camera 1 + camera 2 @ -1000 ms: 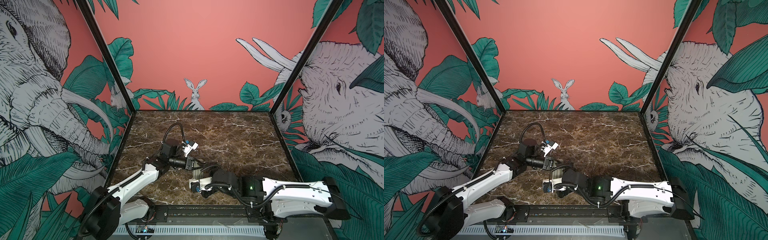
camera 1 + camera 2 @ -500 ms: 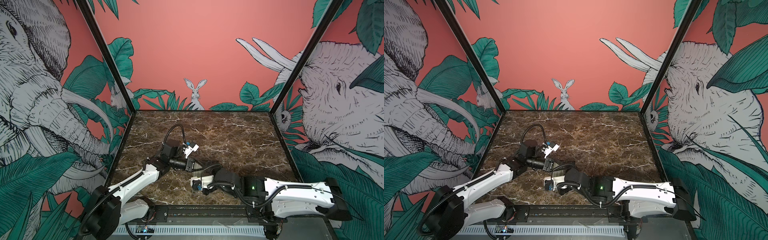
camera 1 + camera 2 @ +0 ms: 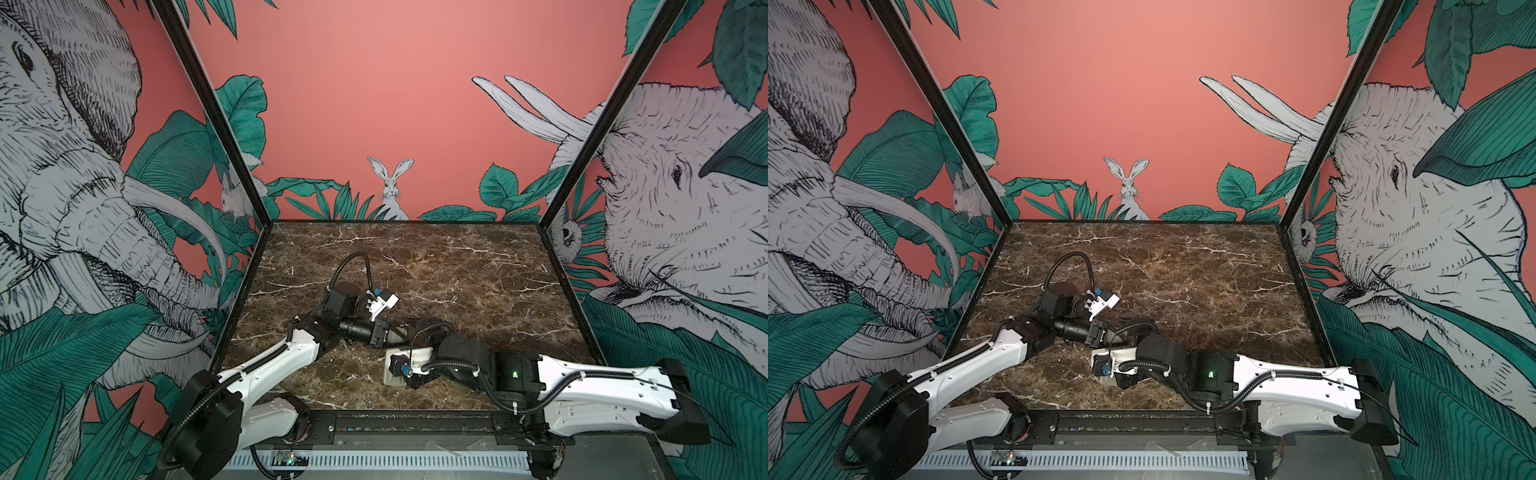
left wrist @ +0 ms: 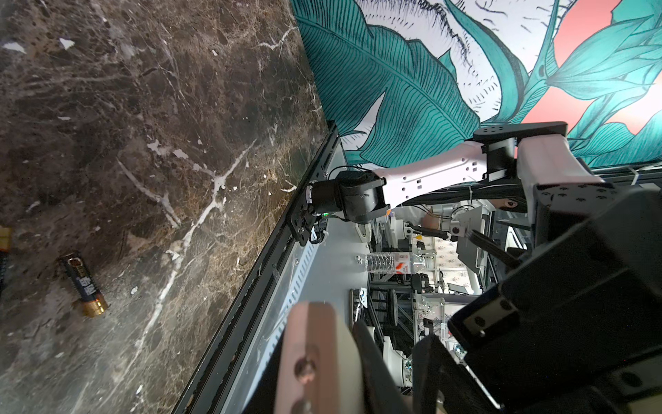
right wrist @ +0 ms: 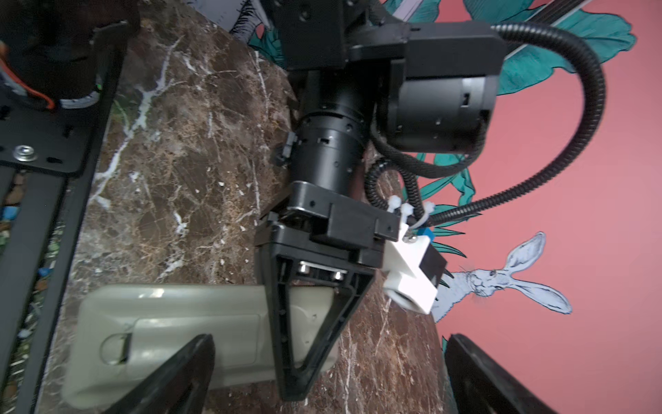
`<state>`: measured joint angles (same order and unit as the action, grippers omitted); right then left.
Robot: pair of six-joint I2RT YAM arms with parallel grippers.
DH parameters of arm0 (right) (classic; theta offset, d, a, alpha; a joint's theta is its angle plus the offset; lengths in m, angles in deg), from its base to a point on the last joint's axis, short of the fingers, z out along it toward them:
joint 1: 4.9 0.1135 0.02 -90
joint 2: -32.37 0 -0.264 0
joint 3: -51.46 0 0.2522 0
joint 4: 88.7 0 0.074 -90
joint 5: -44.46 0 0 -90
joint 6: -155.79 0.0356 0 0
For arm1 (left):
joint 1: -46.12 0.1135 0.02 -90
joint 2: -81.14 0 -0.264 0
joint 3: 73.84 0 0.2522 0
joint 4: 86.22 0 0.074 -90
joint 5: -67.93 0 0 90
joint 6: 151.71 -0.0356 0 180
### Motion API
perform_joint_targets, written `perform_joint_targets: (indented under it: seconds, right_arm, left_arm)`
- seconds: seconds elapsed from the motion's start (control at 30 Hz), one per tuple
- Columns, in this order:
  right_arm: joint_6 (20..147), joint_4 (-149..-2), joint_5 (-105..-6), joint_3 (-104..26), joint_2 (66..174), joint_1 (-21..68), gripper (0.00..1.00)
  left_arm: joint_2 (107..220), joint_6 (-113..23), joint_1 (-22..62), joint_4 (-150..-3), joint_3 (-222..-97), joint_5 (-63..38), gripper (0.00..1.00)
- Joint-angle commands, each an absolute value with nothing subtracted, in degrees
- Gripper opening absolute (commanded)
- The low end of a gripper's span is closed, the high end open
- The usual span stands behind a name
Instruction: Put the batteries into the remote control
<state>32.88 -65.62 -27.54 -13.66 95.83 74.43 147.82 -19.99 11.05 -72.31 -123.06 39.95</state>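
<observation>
L gripper (image 5: 304, 380) clamped on remote control (image 5: 172, 315) (batt. cover on); R gripper (image 5: 329, 338) wide open nearby.

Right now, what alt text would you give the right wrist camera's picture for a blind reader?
The left gripper is shut on one end of the remote control, which shows its greyish-beige back with the battery cover on, over a brown marble table. The right gripper stands open in the foreground.

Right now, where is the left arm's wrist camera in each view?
Top view: left wrist camera over mid-table, below the painted rabbit.
Top view: camera below rabbit too.
Left wrist: not in it.
Right wrist: camera beside the rabbit.
Shared landmark: that rabbit, absent from left wrist.
</observation>
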Motion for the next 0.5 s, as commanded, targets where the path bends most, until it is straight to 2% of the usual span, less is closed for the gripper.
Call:
perform_joint_targets:
  seconds: [0.0, 0.47]
  right_arm:
    - [35.5, -63.1, -31.6, -16.0, 97.5, 74.5, 0.99]
    - [37.0, -62.0, -35.3, -17.7, 100.6, 74.5, 0.99]
  left_arm:
    - [147.7, -20.7, 11.4, -72.4, -122.6, 41.5, 0.0]
    - [147.2, -20.3, 11.4, -72.7, -122.2, 41.6, 0.0]
